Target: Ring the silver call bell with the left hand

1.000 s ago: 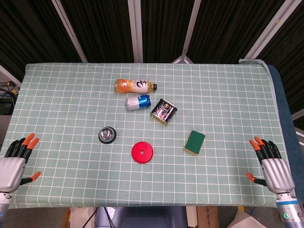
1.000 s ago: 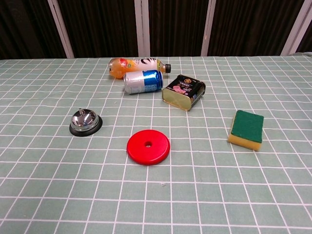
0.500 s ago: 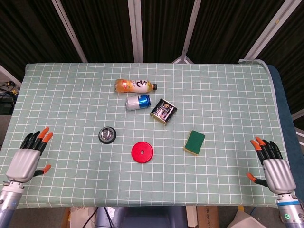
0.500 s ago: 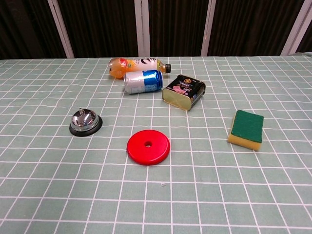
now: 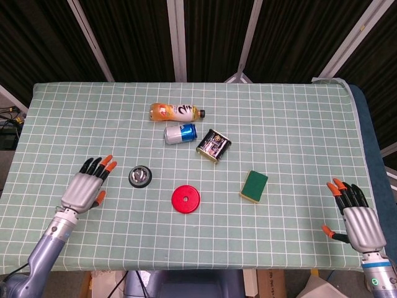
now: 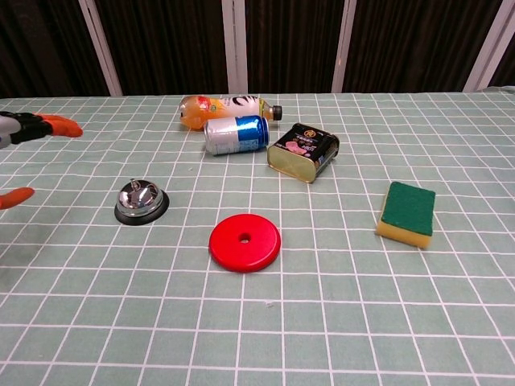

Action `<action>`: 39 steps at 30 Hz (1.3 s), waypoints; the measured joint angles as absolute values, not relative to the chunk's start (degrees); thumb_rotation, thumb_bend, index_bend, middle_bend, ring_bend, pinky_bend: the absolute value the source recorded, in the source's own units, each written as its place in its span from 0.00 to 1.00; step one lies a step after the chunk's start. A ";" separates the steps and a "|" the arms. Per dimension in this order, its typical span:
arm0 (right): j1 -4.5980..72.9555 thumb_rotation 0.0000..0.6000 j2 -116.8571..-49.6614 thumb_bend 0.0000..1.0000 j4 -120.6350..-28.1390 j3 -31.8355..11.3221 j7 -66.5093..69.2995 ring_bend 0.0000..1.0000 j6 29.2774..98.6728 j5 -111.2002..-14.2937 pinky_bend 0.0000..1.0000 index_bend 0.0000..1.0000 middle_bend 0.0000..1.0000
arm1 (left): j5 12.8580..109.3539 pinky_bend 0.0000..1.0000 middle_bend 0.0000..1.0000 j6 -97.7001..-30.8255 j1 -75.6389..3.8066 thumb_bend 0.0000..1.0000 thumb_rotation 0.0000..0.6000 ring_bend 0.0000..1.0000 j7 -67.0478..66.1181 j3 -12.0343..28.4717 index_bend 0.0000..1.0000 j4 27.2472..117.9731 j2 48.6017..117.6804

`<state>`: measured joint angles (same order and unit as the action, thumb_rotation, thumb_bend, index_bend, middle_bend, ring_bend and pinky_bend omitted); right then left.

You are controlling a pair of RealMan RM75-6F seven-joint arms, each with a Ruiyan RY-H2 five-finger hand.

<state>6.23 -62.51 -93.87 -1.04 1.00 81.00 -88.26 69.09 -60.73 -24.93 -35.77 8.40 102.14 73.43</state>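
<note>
The silver call bell [image 5: 141, 176] [image 6: 141, 200] on its black base stands on the green checked cloth, left of the middle. My left hand [image 5: 87, 188] hovers just left of the bell, fingers spread and empty, a short gap away. Only its orange fingertips [image 6: 63, 127] enter the chest view at the left edge. My right hand [image 5: 355, 215] rests open at the table's near right corner, far from the bell, and is outside the chest view.
A red disc [image 5: 186, 199] lies right of the bell. Behind it lie a blue can [image 5: 180, 133], an orange bottle [image 5: 175, 112] and a dark tin [image 5: 214, 145]. A green sponge [image 5: 254, 186] sits further right.
My left hand has swept in from the table's near left corner to just beside the bell. The right hand and the objects have stayed put.
</note>
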 measured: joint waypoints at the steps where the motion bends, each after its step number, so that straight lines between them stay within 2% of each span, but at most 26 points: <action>1: 6.25 1.00 -62.49 0.22 -93.88 -1.05 1.05 0.00 80.96 -88.24 0.00 0.00 0.00 | 68.01 0.00 0.00 -60.29 -25.58 0.58 1.00 0.00 -36.84 8.51 0.00 102.13 74.00; 7: 6.27 1.00 -62.44 0.22 -93.89 -1.02 1.20 0.00 81.01 -88.40 0.00 0.00 0.00 | 62.21 0.00 0.00 -58.81 -29.16 0.59 1.00 0.00 -41.80 8.50 0.00 101.26 77.95; 17: 6.25 1.00 -62.48 0.22 -93.91 -0.98 1.10 0.00 80.99 -88.38 0.00 0.00 0.00 | 58.72 0.00 0.00 -58.63 -32.62 0.59 1.00 0.00 -43.71 7.55 0.00 98.58 82.30; 33: 6.23 1.00 -62.42 0.22 -94.12 -0.95 1.37 0.00 80.80 -88.16 0.00 0.00 0.00 | 55.31 0.00 0.00 -57.17 -34.08 0.61 1.00 0.00 -43.22 3.12 0.00 93.49 84.12; 39: 6.23 1.00 -62.47 0.22 -94.06 -0.96 1.32 0.00 80.94 -88.29 0.00 0.00 0.00 | 57.13 0.00 0.00 -58.64 -34.34 0.60 1.00 0.00 -40.52 4.11 0.00 93.97 83.99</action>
